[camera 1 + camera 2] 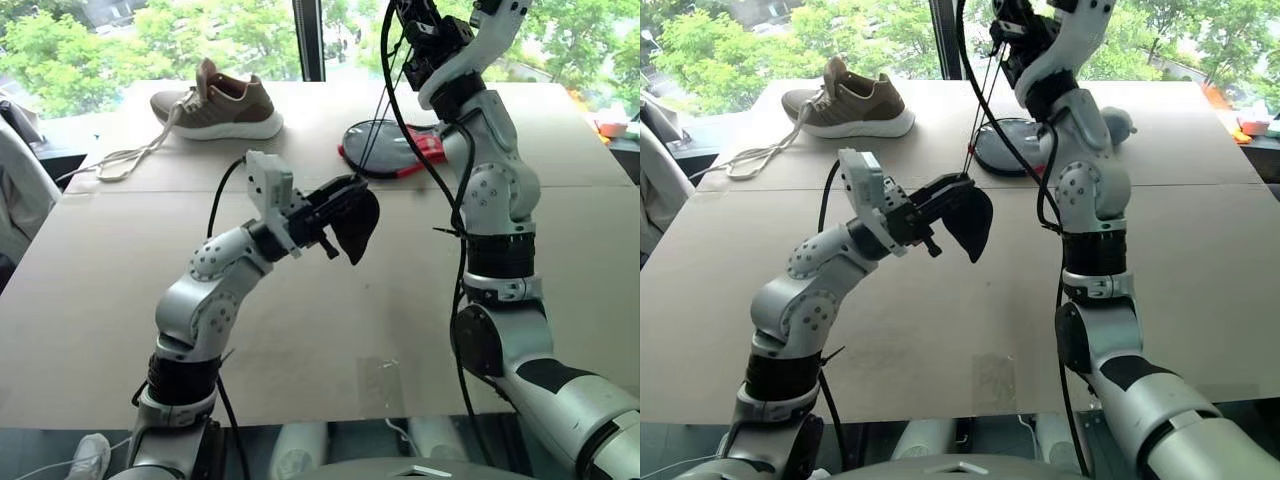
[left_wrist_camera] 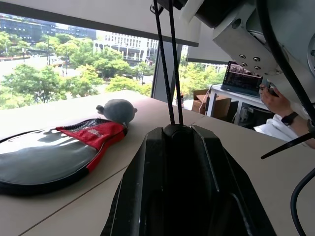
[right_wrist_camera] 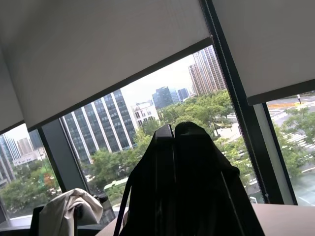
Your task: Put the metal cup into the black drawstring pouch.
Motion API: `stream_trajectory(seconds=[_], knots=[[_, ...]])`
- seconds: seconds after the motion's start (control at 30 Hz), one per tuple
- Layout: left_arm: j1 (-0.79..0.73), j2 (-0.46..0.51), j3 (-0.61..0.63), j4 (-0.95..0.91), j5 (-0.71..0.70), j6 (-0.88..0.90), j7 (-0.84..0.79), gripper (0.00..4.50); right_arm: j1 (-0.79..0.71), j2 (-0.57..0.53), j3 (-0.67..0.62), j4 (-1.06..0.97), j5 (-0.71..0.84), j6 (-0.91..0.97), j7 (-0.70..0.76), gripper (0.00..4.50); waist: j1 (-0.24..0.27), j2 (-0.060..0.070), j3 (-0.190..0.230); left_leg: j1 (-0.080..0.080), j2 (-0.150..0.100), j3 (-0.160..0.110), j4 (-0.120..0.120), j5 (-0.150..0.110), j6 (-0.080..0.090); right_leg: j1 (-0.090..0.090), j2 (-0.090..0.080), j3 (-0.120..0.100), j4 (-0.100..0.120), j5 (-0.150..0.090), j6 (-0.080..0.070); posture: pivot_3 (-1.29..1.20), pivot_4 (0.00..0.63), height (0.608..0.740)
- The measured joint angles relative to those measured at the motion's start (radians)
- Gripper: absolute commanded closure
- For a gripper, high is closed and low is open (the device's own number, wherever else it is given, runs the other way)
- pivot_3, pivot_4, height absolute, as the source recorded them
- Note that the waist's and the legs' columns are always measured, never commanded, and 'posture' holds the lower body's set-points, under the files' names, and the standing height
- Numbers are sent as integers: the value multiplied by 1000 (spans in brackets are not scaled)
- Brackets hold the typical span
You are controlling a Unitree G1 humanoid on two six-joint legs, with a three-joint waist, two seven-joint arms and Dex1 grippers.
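Cardboard-covered table (image 1: pixel 330 330), black drawstring pouch (image 1: pixel 357 225) held aloft — cords (image 2: pixel 167 64) rising upward

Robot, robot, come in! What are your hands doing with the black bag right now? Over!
Left end effector holding black pouch above table. Right end effector shut, raised high, pinching drawstring cords taut. Cup unseen. Way clear: shoe, paddle case far off.

Left arm bent at the elbow, forearm raised above the counter (image 1: pixel 90 300), wrist angled up and inward. Left gripper (image 1: pixel 352 225) has its fingers clamped on the black drawstring pouch (image 1: pixel 358 232), held up off the counter. Right arm stretched high above the counter's far half, forearm nearly vertical. Right gripper (image 3: pixel 172 135) points upward, fingers pressed together, pinching the pouch's cords (image 1: pixel 985 105), which run taut down toward the pouch.
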Motion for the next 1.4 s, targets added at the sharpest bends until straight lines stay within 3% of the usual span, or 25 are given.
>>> stream_trajectory(seconds=[0.17,0.47,0.77,0.93,1.03,1.07,1.2,1.23,1.3,1.4], knots=[[97,56,10,82,2,64,-40,1307,-22,-48,-10,-120,24,-8,34,4500,-3,1,1,-1,0,0,1,0,0,0,0,-1,-1,0,0,0,150,740],[44,61,122,103,-39,60,-32,1307,0,-51,38,-130,26,8,88,4500,-17,0,1,0,1,-1,1,0,0,0,0,-1,1,0,0,0,150,740],[-76,85,303,323,23,-70,46,1307,30,-66,64,-132,9,22,88,4500,-17,0,1,-1,0,-1,0,0,0,0,-1,-1,0,0,0,0,150,740],[-37,113,341,349,46,-89,51,1307,203,-165,54,-101,-55,27,83,4500,-10,-2,0,-2,-1,0,0,0,0,0,-3,-1,-1,0,0,0,150,740],[41,115,338,303,49,-74,47,1307,406,-260,67,-141,-79,85,114,4500,-9,-2,0,-3,0,-1,-1,0,0,-1,-4,-2,-1,0,0,0,150,740],[84,119,337,278,49,-59,44,1249,514,-315,78,-170,-82,117,145,3905,-7,-2,0,-5,0,-1,-1,0,0,-3,-4,-2,-1,0,0,0,150,740],[212,140,338,194,25,1,17,1249,830,-502,146,-261,-124,165,286,2214,-7,-1,0,-15,0,0,1,0,0,-16,-5,0,1,0,1,0,150,740],[232,144,338,174,12,15,7,1249,870,-529,149,-281,-141,152,310,1597,-12,-1,0,-15,0,1,1,0,0,-16,-5,1,1,0,1,0,150,740],[288,176,331,114,-10,39,-37,1249,938,-588,146,-332,-161,125,353,815,-19,-2,0,-12,1,2,1,0,0,-13,-3,2,0,0,1,0,150,740],[393,258,319,77,-2,46,-122,1249,1074,-679,109,-361,-182,68,439,815,-16,-2,0,-9,2,4,4,0,0,-10,0,0,0,-3,-3,0,150,740]])
